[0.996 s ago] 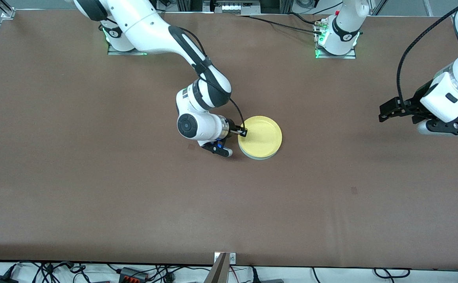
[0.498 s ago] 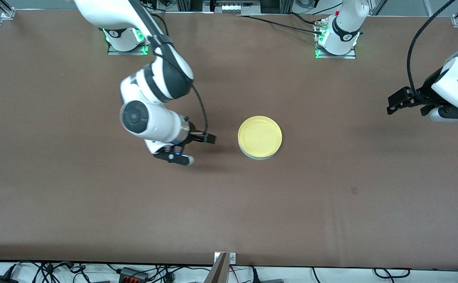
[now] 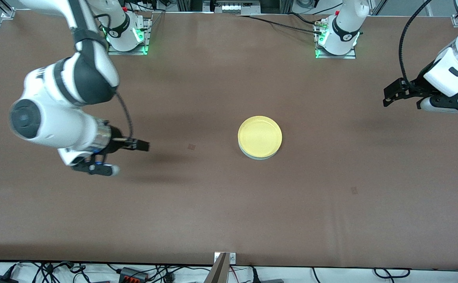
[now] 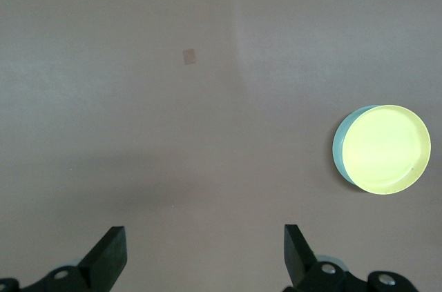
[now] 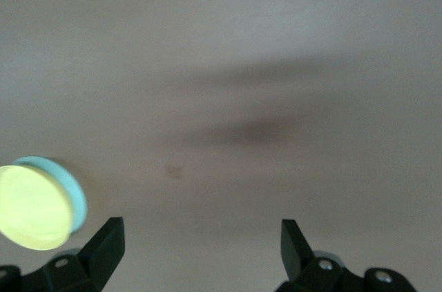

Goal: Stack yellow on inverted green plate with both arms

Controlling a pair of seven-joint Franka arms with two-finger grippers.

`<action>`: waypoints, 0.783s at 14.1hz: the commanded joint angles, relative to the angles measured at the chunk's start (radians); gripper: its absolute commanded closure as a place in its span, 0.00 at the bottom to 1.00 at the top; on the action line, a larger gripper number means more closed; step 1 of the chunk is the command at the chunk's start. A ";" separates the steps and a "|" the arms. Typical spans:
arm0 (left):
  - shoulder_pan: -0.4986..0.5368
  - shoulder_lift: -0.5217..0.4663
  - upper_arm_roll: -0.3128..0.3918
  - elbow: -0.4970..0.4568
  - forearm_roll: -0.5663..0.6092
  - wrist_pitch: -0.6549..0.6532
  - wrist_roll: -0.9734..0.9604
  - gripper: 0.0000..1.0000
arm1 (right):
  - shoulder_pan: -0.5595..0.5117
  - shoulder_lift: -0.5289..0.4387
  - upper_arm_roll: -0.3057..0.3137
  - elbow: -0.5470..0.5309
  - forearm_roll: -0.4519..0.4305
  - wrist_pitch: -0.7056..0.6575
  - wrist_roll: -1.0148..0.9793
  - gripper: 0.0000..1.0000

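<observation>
The yellow plate [image 3: 260,135] lies right way up on the pale green plate [image 3: 258,157], of which only a thin rim shows under it, in the middle of the brown table. My right gripper [image 3: 140,146] is open and empty, up in the air over bare table toward the right arm's end. My left gripper [image 3: 390,96] is open and empty over bare table at the left arm's end. The left wrist view shows the yellow plate [image 4: 385,148] and green rim [image 4: 338,152] far from that gripper [image 4: 205,254]. The right wrist view shows the yellow plate [image 5: 29,208], green rim [image 5: 77,194] and open gripper [image 5: 202,247].
The arm bases [image 3: 125,37] [image 3: 335,41] stand along the table edge farthest from the front camera. Two small dark marks [image 3: 191,147] [image 3: 354,190] are on the table. A metal post [image 3: 221,267] stands at the nearest edge.
My right gripper let go of the yellow plate's rim and drew away toward the right arm's end, rising. The left arm shifted slightly. The plates stayed stacked.
</observation>
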 commanded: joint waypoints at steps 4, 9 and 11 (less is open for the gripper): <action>0.004 0.008 0.002 0.006 0.042 0.003 0.026 0.00 | -0.093 -0.110 0.000 -0.028 -0.119 -0.015 -0.062 0.00; 0.003 0.009 -0.007 0.004 0.061 0.003 0.024 0.00 | -0.217 -0.201 0.045 -0.034 -0.197 -0.015 -0.234 0.00; 0.004 0.009 -0.007 0.004 0.061 0.003 0.024 0.00 | -0.328 -0.244 0.127 -0.048 -0.204 -0.015 -0.234 0.00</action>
